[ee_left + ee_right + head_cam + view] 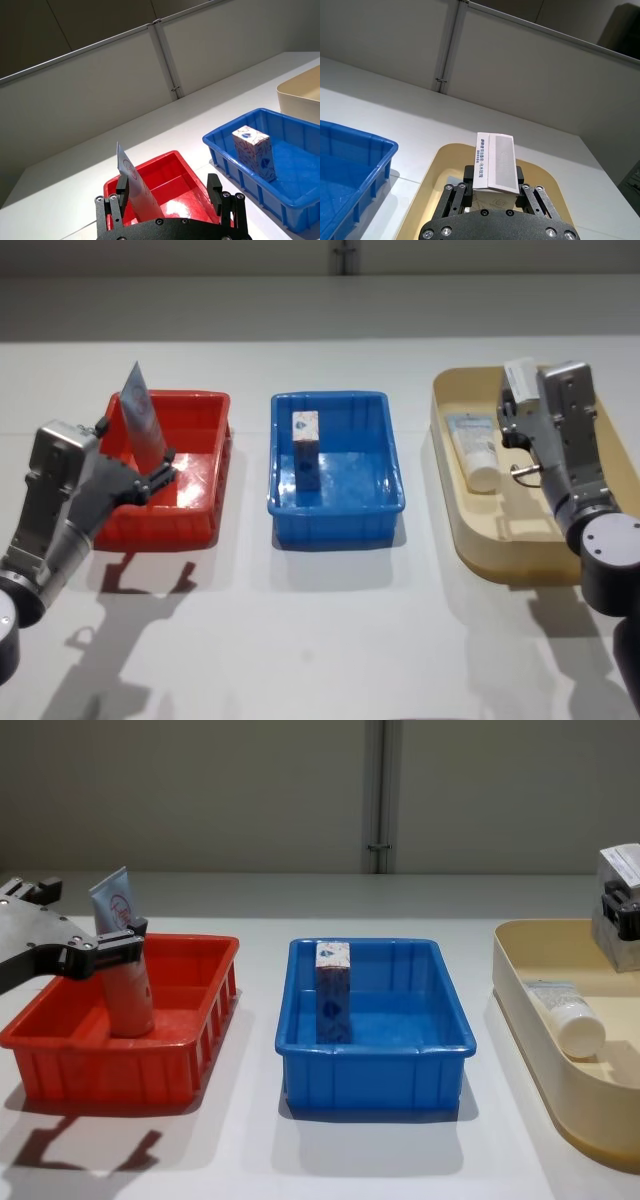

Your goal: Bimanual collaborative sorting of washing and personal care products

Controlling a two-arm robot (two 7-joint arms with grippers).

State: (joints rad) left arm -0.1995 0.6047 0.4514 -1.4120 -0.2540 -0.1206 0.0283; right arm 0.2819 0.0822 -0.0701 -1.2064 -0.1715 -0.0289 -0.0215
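Beige plastic forms the tray (470, 530) under our right end effector (493, 176), which pinches a carton (494, 161) above it; a squeeze tube (474, 448) lies just beside. Our left end effector (120, 952) hangs over the red tub (190, 520), fingers spread around an upright tube (125, 970), though we cannot tell contact. Between both, a blue tub (375, 1060) holds a standing carton (333, 990).

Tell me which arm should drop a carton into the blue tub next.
Right. The right hand already grips a carton above the beige tub, beside the blue tub. The left hand is busy at a tube standing in the red tub.
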